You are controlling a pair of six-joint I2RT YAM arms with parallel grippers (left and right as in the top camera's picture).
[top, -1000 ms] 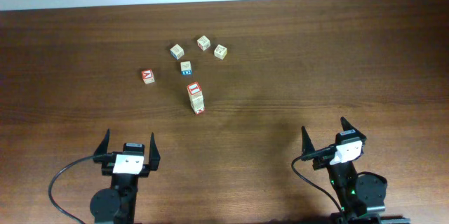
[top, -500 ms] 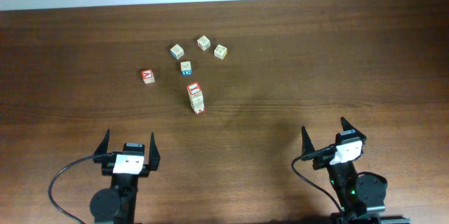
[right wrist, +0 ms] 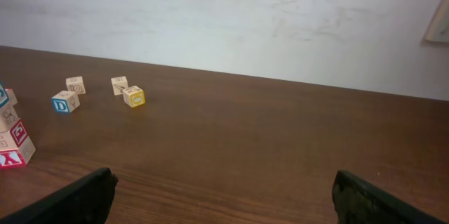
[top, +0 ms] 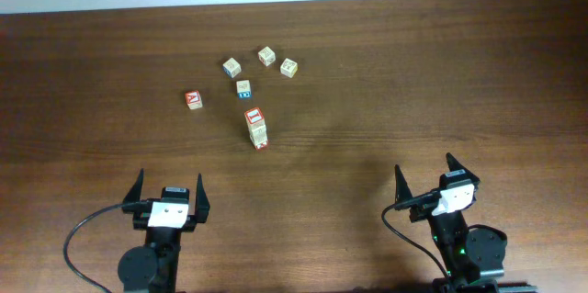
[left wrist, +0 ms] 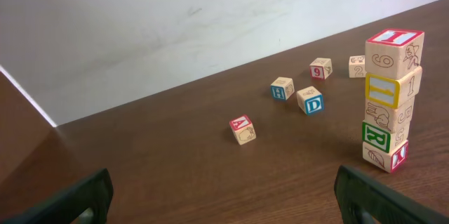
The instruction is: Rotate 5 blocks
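A dark brown wooden table (top: 441, 73) fills the overhead view, with a white wall (left wrist: 175, 20) running along its far edge.

At the near edge sit two robot arms. The left gripper (top: 169, 179) rests at the lower left with its two fingers spread wide and nothing between them. The right gripper (top: 424, 168) rests at the lower right, also spread wide and empty. Both are well apart from every block.

Left of the table's centre stands a tower of five blocks (top: 257, 128), stacked one on another and twisted slightly out of line. Seen from the left wrist, the top block (left wrist: 394, 48) has a red-framed upper face. Below it come a block with a yellow-framed face (left wrist: 384, 89), a tan block with a faint drawing (left wrist: 387, 116), a block with a green "R" (left wrist: 377, 138), and a bottom block with a red mark (left wrist: 387, 156).

Five loose cubes lie on the table beyond and to the left of the tower, none touching another. A cube with a red "A" (top: 193, 99) lies off to the left. A cube with a blue "D" (top: 243, 88) lies just behind the tower. Farther back, three form a shallow arc: a blue-marked cube (top: 231, 67), a pale cube (top: 266, 55), and a cube (top: 288, 67) whose side shows yellow from the right wrist.
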